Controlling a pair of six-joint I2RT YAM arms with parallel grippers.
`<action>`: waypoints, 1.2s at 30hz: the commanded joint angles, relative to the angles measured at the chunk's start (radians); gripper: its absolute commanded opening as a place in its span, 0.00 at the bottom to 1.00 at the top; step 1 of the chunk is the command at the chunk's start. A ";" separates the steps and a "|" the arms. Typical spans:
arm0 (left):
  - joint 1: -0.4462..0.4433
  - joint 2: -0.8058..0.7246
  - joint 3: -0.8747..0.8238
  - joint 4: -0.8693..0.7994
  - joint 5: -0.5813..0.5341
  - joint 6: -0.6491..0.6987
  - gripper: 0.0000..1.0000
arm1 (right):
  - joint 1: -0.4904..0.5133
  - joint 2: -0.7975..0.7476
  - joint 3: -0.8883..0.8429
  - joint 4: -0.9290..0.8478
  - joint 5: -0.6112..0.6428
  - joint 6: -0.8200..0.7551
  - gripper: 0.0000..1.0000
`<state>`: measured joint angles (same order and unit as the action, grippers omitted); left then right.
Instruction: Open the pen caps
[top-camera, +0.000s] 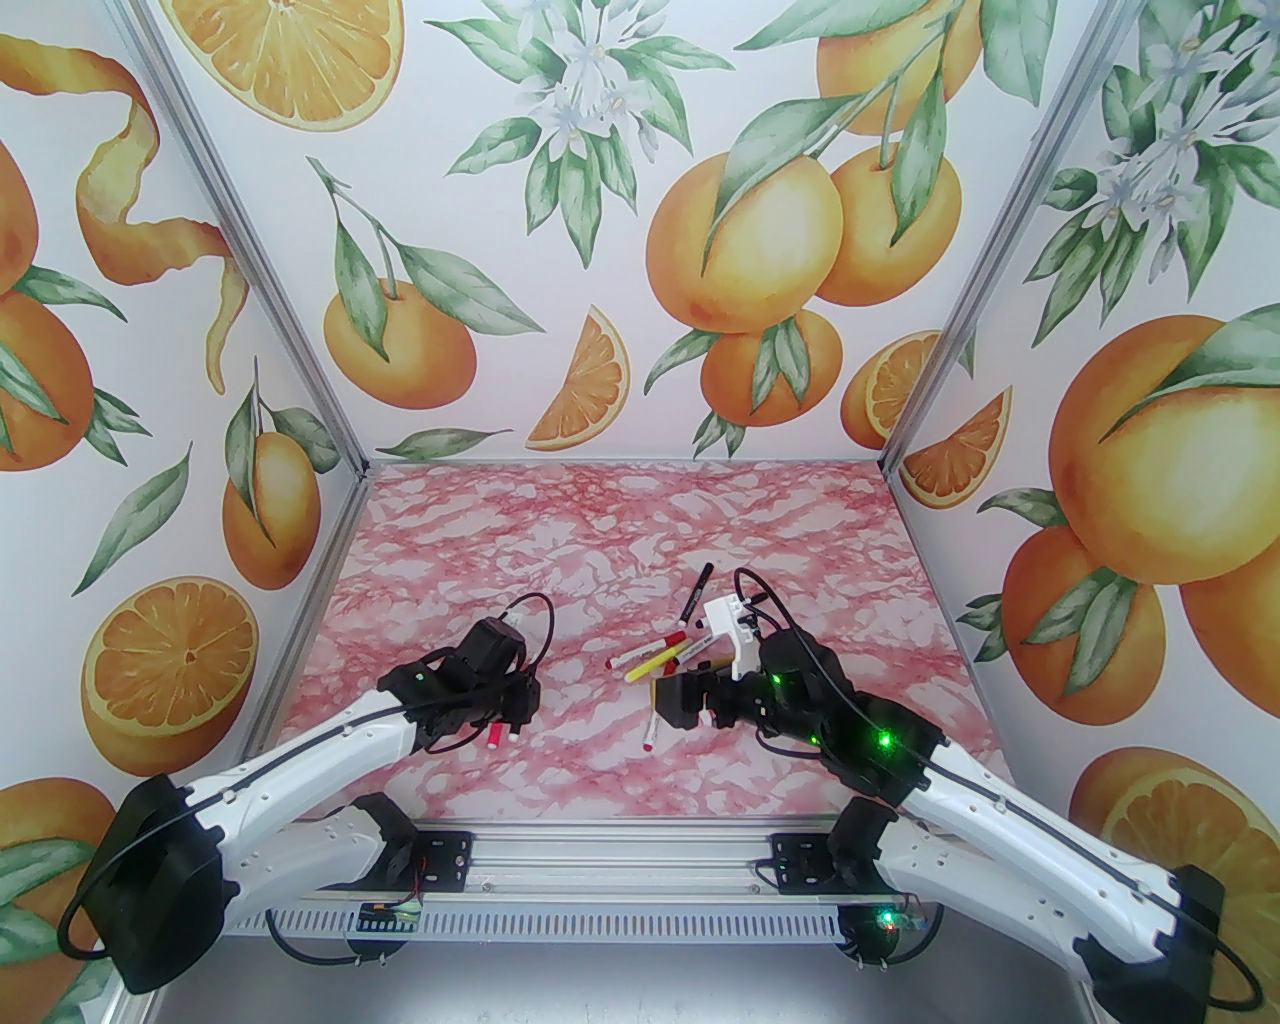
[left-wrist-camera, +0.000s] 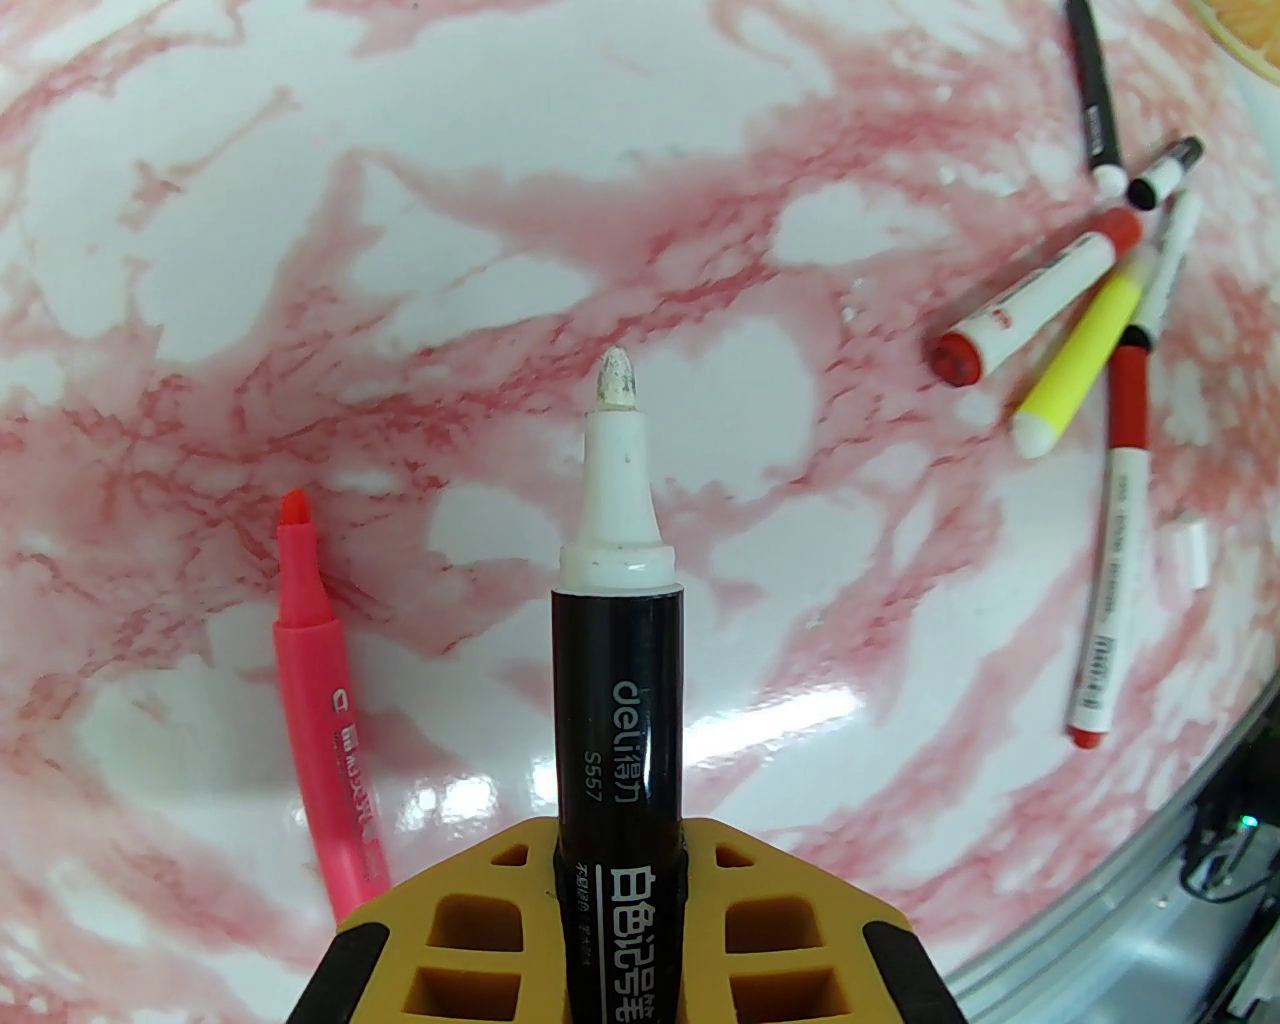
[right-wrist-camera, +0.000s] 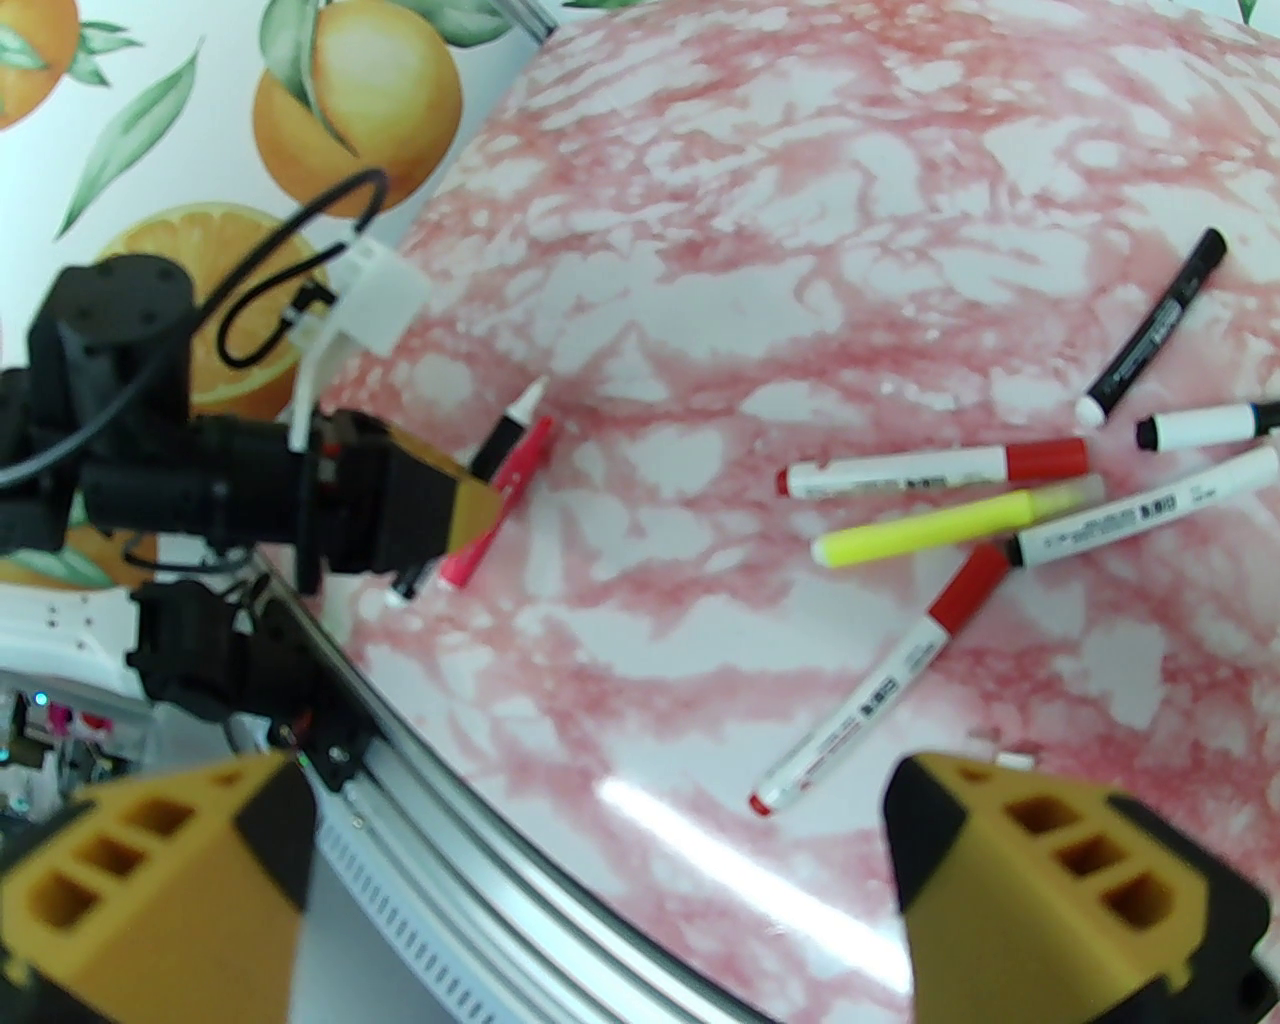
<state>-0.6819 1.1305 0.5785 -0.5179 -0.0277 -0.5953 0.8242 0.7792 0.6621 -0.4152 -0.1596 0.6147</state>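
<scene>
I pinch the black marker (left-wrist-camera: 618, 690) by its barrel in my left gripper (left-wrist-camera: 620, 870), tip bared; my right gripper (right-wrist-camera: 595, 810), jaws spread, awaits the capped pens (right-wrist-camera: 935, 470).

Tabletop (top-camera: 500, 520): glossy pink-and-white marble print. Back wall (top-camera: 620, 250), left wall (top-camera: 120, 400) and right wall (top-camera: 1150, 450): white with an oranges, leaves and blossom print. Aluminium posts at the far-left corner (top-camera: 245, 230) and far-right corner (top-camera: 1000, 230). Aluminium rail (top-camera: 620, 865) along the near edge.

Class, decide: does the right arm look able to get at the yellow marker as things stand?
Probably yes: the right hand is open and empty, and the yellow marker lies just ahead, though other pens crowd it.
</scene>
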 joint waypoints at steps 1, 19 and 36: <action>-0.014 0.026 -0.018 0.067 -0.085 -0.016 0.03 | 0.001 0.006 0.024 0.015 -0.027 -0.005 1.00; -0.016 0.172 -0.019 0.135 -0.135 0.045 0.05 | 0.000 -0.001 -0.005 0.038 -0.024 0.021 1.00; -0.025 0.209 -0.020 0.124 -0.157 0.048 0.18 | 0.001 0.017 -0.010 0.049 -0.021 0.021 1.00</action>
<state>-0.6971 1.3369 0.5621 -0.4076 -0.1757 -0.5659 0.8242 0.7918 0.6621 -0.3935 -0.1703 0.6300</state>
